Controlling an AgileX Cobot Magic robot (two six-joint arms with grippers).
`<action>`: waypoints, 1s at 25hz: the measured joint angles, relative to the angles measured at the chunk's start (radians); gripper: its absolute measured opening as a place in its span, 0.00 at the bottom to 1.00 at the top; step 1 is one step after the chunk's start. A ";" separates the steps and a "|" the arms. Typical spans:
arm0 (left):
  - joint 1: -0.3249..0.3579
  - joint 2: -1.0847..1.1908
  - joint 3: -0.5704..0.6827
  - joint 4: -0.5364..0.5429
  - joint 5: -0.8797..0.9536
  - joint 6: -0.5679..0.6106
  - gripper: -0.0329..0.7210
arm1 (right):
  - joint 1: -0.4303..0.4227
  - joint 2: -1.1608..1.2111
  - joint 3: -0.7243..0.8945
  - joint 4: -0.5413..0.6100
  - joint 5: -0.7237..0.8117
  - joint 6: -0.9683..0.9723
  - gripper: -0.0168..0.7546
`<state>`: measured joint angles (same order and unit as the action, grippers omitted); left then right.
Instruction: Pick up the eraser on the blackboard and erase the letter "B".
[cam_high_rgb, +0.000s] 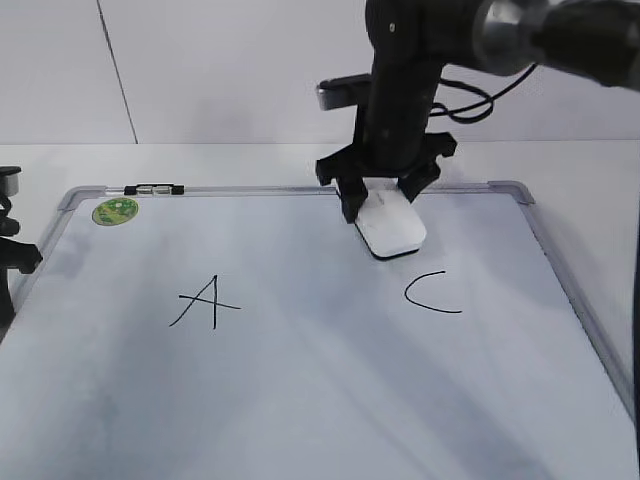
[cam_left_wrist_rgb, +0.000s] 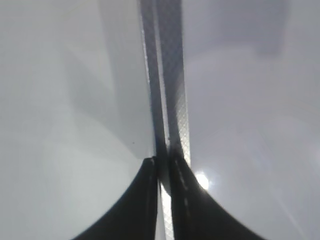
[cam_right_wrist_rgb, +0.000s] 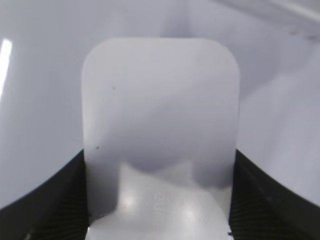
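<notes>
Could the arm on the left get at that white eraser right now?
Probably not easily. The eraser is gripped by the right end effector near the blackboard's far edge, while the left end effector sits shut over the board's left frame.

Handwritten in black marker on the blackboard (cam_high_rgb: 300, 380): a capital "A" (cam_high_rgb: 205, 302) left of centre and a capital "C" (cam_high_rgb: 432, 292) to the right, well apart, with no third letter readable between them. At the far left corner, a round green sticker (cam_high_rgb: 115, 211) with print too small to read. On the eraser (cam_high_rgb: 392, 225), just beyond the "C", nothing legible in the exterior view or the right wrist view; nothing written in the left wrist view either.
</notes>
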<state>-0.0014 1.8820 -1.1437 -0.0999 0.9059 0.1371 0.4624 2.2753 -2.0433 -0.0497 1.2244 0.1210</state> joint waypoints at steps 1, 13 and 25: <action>0.000 0.000 0.000 0.000 0.000 0.000 0.08 | -0.006 -0.018 0.002 -0.002 0.000 0.000 0.70; 0.000 0.000 0.000 -0.006 0.000 0.000 0.08 | -0.106 -0.359 0.287 -0.048 0.002 0.015 0.70; 0.000 0.000 0.000 -0.015 0.002 0.000 0.08 | -0.164 -0.564 0.629 -0.089 0.004 0.086 0.70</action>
<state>-0.0014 1.8820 -1.1437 -0.1148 0.9079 0.1371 0.2981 1.7114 -1.4141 -0.1391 1.2282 0.2070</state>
